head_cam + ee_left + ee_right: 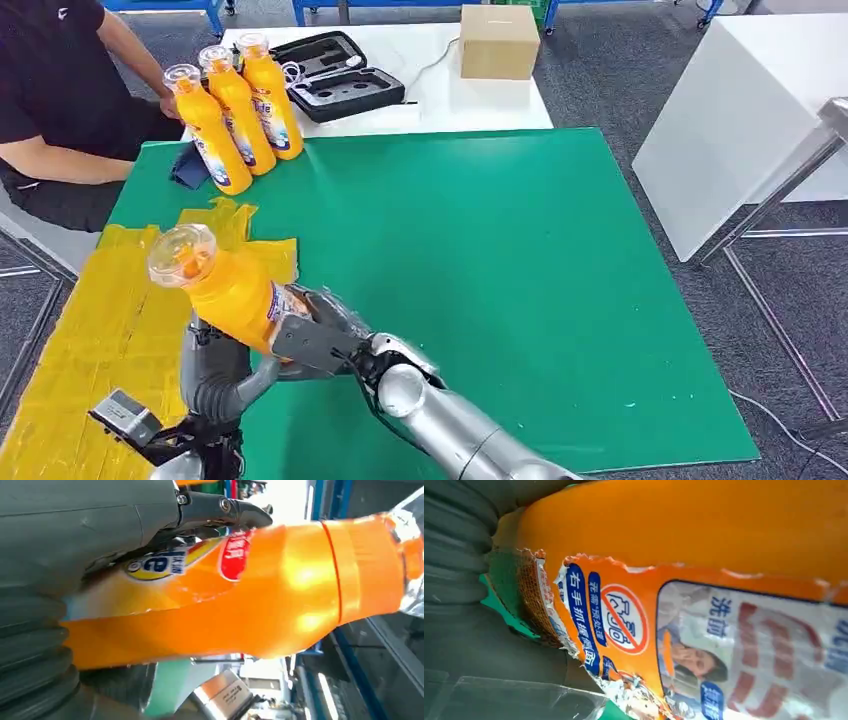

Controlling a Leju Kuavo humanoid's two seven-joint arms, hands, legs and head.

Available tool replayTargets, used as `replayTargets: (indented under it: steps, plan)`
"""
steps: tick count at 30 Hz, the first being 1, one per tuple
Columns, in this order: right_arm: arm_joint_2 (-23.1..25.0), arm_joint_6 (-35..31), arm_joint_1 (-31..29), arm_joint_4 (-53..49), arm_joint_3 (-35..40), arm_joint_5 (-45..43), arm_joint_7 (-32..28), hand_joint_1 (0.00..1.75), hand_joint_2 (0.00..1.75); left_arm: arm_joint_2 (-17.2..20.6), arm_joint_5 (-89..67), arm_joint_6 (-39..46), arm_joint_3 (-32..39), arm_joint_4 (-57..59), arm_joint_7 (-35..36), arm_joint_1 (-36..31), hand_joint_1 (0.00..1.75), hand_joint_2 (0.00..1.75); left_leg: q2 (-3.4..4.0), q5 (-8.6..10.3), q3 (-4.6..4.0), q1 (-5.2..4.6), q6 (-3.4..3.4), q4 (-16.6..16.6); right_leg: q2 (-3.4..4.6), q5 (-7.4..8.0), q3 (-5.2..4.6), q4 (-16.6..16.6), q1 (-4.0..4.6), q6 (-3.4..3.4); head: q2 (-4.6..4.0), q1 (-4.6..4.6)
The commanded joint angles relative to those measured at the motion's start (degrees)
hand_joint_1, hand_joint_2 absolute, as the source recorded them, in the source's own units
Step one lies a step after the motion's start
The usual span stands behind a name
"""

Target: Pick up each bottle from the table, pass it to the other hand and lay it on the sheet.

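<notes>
Both hands were on it: the right hand (315,340) wrapped around the labelled body of the tilted orange plastic bottle (225,283), the left hand (222,372) spread open under it. It hung above the green mat (520,280), beside the crumpled yellow sheet (90,340). Three more orange bottles (240,110) stood at the far corner near a seated person (60,110); beyond lay a white table (440,95), grey floor (610,70) around.

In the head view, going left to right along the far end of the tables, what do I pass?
Person → three upright orange bottles → open black case → cardboard box → white table.
</notes>
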Motion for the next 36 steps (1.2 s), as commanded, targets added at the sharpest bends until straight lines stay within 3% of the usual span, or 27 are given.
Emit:
replayTargets:
  steps: [1, 20, 33, 36]
  plan:
    - [0.7, 0.0, 1.3, 4.7, 12.3, 3.3, 0.3, 1.75, 1.75, 1.0, -0.7, 0.1, -2.3, 4.5, 0.7, -3.6, 0.0, 1.75, 0.04, -0.11, 0.2, 0.14, -0.12, 0.0, -0.11, -0.09, 0.3, -0.2, 0.16, -0.09, 0.0, 0.0]
    - [0.5, 0.2, 1.0, 4.4, 12.1, 3.2, 0.3, 1.75, 1.75, 0.8, -0.7, 0.1, -2.3, 4.4, 0.7, -3.5, 0.0, 1.75, -0.02, -0.06, 0.11, 0.09, -0.1, 0.0, -0.18, 0.0, 0.13, -0.1, 0.1, -0.21, 0.0, 0.0]
    - [-1.6, 0.2, 2.3, -0.5, 16.2, 5.6, 0.4, 1.75, 1.75, 1.0, 1.0, -2.2, 1.6, 7.5, 1.7, -3.2, 0.0, 1.75, -0.01, -0.06, 0.12, 0.11, -0.1, -0.1, -0.2, 0.0, 0.15, -0.2, 0.12, -0.21, 0.0, 0.0]
    - [-3.2, 0.8, 1.9, -4.4, 17.9, 5.8, -1.7, 1.75, 1.75, 3.2, -6.1, 1.1, 1.7, 11.2, 4.2, -4.0, 0.0, 1.75, -0.02, -0.07, 0.14, 0.13, -0.12, -0.1, -0.23, -0.02, 0.19, -0.2, 0.15, -0.22, 0.0, 0.02]
